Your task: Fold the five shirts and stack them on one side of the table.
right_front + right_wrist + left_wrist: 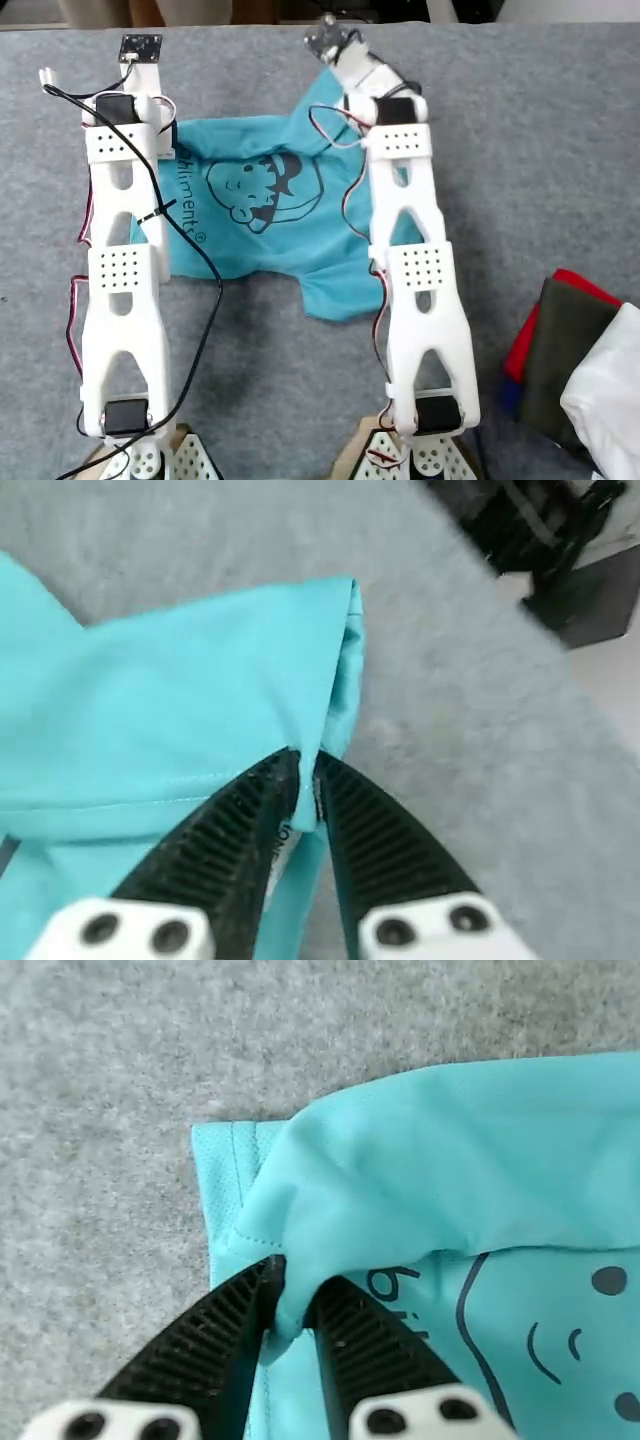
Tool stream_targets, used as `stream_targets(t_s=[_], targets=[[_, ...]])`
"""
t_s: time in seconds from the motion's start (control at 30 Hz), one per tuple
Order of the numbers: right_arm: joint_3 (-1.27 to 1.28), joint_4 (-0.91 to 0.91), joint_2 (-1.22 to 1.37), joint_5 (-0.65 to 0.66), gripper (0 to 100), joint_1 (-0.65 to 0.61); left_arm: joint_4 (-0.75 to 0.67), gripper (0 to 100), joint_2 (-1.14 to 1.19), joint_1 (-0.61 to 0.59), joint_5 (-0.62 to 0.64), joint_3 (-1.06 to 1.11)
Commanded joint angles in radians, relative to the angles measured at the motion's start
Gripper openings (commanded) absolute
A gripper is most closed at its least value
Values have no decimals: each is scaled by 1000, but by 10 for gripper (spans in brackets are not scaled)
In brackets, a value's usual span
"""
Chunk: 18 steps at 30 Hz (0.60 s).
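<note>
On the grey table [560, 150], we are holding the spread teal shirt [250, 230] by its far edge, left gripper [290, 1310] and right gripper [305, 780] each clamped on cloth, fold seemingly barely begun, heaped shirts [575, 350] aside apparently waiting.

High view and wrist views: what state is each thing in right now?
teal shirt: spread on the table, print up, pinched at two spots
left hand: shut on teal shirt
right hand: shut on teal shirt
shirt pile: heaped loosely at the table's edge
</note>
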Motion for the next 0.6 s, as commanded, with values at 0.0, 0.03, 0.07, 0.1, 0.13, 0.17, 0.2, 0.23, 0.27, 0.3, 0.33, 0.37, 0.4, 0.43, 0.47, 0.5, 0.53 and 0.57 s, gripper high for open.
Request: stream_targets(t_s=[0.0, 0.03, 0.07, 0.1, 0.13, 0.17, 0.2, 0.23, 0.27, 0.3, 0.33, 0.37, 0.4, 0.43, 0.47, 0.5, 0.53, 0.57], targets=[[-140, 77, -30, -5, 16, 15, -5, 18, -16, -15, -8, -48], [-134, 98, -54, -5, 16, 15, -3, 18, -16, -15, -8, -46], [-116, 120, -84, -5, 16, 15, -3, 18, -16, -15, -8, -46], [-108, 141, -110, -6, 16, 15, -3, 18, -16, -17, -8, -46], [-99, 158, -133, -6, 17, 15, -3, 18, -16, -20, -8, -48], [-88, 166, -153, -6, 18, 15, -3, 18, -18, -20, -8, -48], [-74, 167, -168, -5, 18, 15, -3, 18, -21, -20, -8, -48], [-56, 169, -177, -3, 19, 16, -2, 18, -21, -20, -8, -48], [-36, 170, -183, -3, 19, 19, -2, 18, -22, -20, -8, -46], [-16, 173, -188, -3, 22, 31, -2, 18, -24, -21, -8, -46], [4, 173, -189, -3, 32, 42, 0, 18, -24, -21, -8, -46], [21, 175, -189, -8, 41, 53, 11, 18, -25, -21, -8, -49], [38, 180, -189, -8, 45, 67, 20, 18, -25, -21, -8, -49], [44, 192, -189, -8, 46, 74, 29, 18, -25, -21, -8, -49], [47, 203, -189, -8, 47, 79, 37, 18, -25, -21, -8, -49], [47, 218, -189, -3, 47, 79, 40, 18, -25, -21, -8, -49], [47, 229, -189, -2, 48, 79, 40, 18, -25, -21, -8, -49], [51, 232, -189, -2, 58, 79, 40, 18, -25, -23, -8, -49]])
